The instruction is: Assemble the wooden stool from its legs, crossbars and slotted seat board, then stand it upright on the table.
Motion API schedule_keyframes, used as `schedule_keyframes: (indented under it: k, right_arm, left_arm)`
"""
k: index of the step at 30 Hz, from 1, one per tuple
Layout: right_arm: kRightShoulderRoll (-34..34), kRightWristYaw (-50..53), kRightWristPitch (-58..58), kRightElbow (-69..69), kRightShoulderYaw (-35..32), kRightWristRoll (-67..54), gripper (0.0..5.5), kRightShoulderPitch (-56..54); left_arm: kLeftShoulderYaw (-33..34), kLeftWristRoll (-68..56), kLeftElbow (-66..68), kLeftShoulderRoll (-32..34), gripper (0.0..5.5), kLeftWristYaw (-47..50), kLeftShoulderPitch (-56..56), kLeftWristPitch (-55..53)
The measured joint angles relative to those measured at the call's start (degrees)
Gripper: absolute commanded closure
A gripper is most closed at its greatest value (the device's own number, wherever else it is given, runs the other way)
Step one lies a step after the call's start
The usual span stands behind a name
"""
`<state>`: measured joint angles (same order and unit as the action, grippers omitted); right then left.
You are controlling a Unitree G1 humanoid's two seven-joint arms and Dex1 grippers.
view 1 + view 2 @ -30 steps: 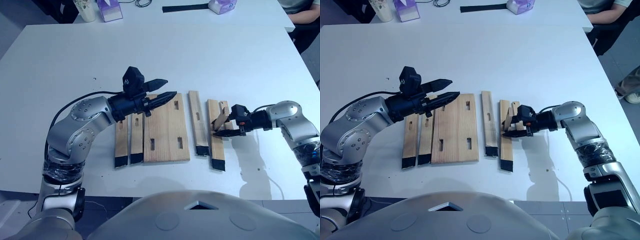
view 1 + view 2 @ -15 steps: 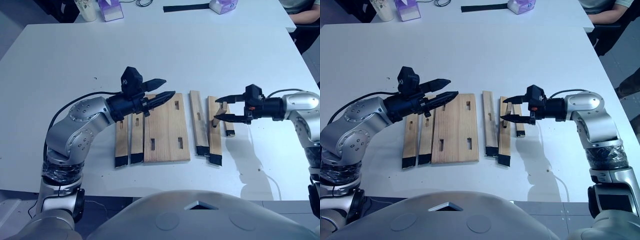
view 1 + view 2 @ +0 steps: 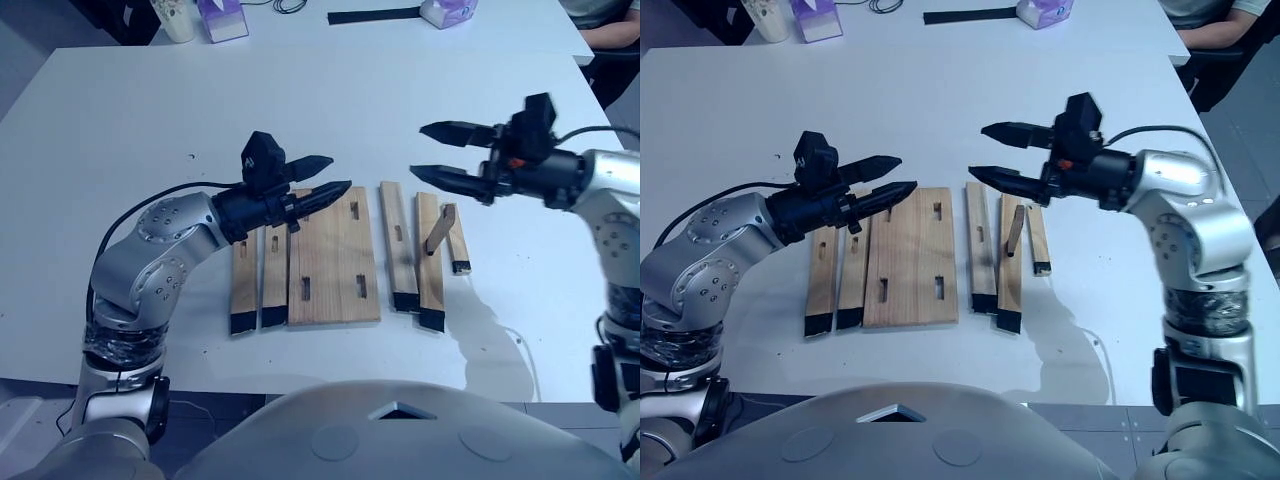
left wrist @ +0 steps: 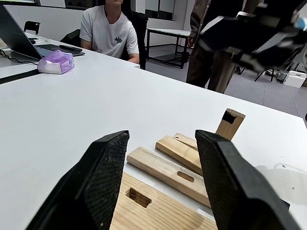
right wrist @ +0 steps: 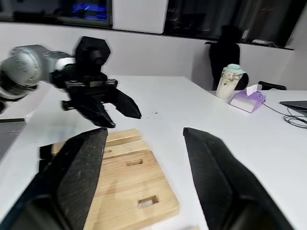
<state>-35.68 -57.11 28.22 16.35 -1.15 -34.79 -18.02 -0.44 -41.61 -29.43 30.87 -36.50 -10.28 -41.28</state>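
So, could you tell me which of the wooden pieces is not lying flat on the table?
The short crossbar, which rises at a tilt from the rightmost long leg; every other piece, the seat board included, lies flat.

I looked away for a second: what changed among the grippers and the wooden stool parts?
The right gripper let go of the short pale wooden crossbar, leaving it standing tilted on a long black-tipped wooden leg, then lifted away, open and empty. The left gripper stayed open over the slotted wooden seat board.
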Motion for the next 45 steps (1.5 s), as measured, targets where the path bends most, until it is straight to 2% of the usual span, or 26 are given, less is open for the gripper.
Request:
schedule_keyframes:
  k: [8,19,23,27,32,35,40,42,45]
  right_arm:
    - [1.9,1.3,-0.6,-1.2,0.9,0.7,2.29,0.3]
    - [2.8,3.1,5.6,4.3,-1.1,-7.9,2.29,-2.7]
    - [1.2,-0.6,2.0,0.4,4.2,-1.8,2.29,5.1]
    - [1.1,-3.0,-5.2,-2.6,5.4,1.1,2.29,6.6]
    - [2.0,0.3,0.9,0.2,2.2,-5.2,2.29,6.0]
    - [1.9,3.5,5.7,6.5,-2.3,-13.3,2.29,3.5]
    - [-1.6,6.5,12.5,18.4,-4.9,-23.6,2.29,4.5]
    - [-5.1,2.8,12.8,20.6,-3.0,-22.4,2.29,9.7]
    - [-13.3,-6.7,9.4,18.6,2.1,-12.2,2.29,20.2]
  left_arm:
    - [-0.6,0.8,0.8,0.0,2.93,-0.3,-1.0,0.0]
    - [-1.7,1.6,0.3,0.2,2.93,-2.2,-0.4,0.9]
    - [-2.1,2.0,0.3,0.3,2.93,-2.5,-0.4,0.9]
    - [-2.1,2.1,0.4,0.6,2.93,-3.5,-0.4,0.9]
    - [-2.1,2.3,0.5,0.8,2.93,-3.6,-0.3,0.9]
    - [-2.1,2.4,0.4,0.7,2.93,-3.4,0.2,1.0]
    - [-1.2,3.3,0.4,0.3,2.93,-2.1,1.6,2.0]
    - [-0.1,3.0,0.5,0.1,2.93,-1.3,2.2,1.9]
    - [2.3,1.8,0.5,0.0,2.93,0.0,1.7,1.3]
